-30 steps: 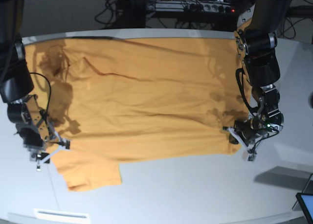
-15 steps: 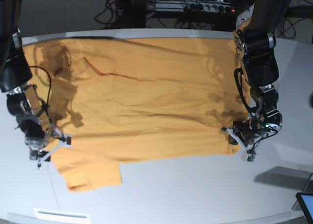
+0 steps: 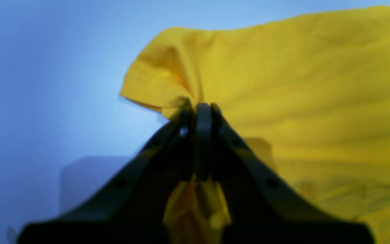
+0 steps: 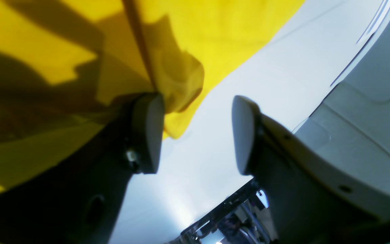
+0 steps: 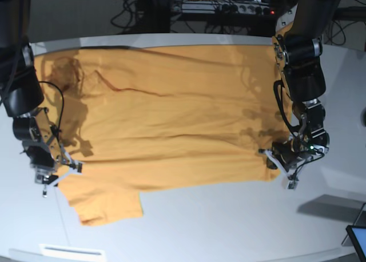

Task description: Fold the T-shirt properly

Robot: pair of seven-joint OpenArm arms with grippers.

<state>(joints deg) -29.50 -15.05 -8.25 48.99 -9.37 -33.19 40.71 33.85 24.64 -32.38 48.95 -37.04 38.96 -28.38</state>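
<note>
The orange-yellow T-shirt (image 5: pixel 166 119) lies spread flat across the white table (image 5: pixel 229 227), with one sleeve (image 5: pixel 106 202) pointing at the near edge. My left gripper (image 5: pixel 278 161) is at the shirt's right near corner. In the left wrist view it (image 3: pixel 196 110) is shut on a pinched-up fold of the cloth (image 3: pixel 283 84). My right gripper (image 5: pixel 62 171) is at the shirt's left edge above the sleeve. In the right wrist view it (image 4: pixel 196 134) is open, and the cloth edge (image 4: pixel 181 78) lies against one finger (image 4: pixel 147 132). The gap between the fingers holds some of that edge, with table beyond it.
Cables and a power strip (image 5: pixel 229 10) lie behind the table's far edge. A dark tablet corner (image 5: pixel 357 239) shows at the lower right. A white label (image 5: pixel 71 252) sits at the table's near left edge.
My right arm has shifted slightly toward the far side along the shirt's left edge. My left gripper has stayed in place on the corner.
</note>
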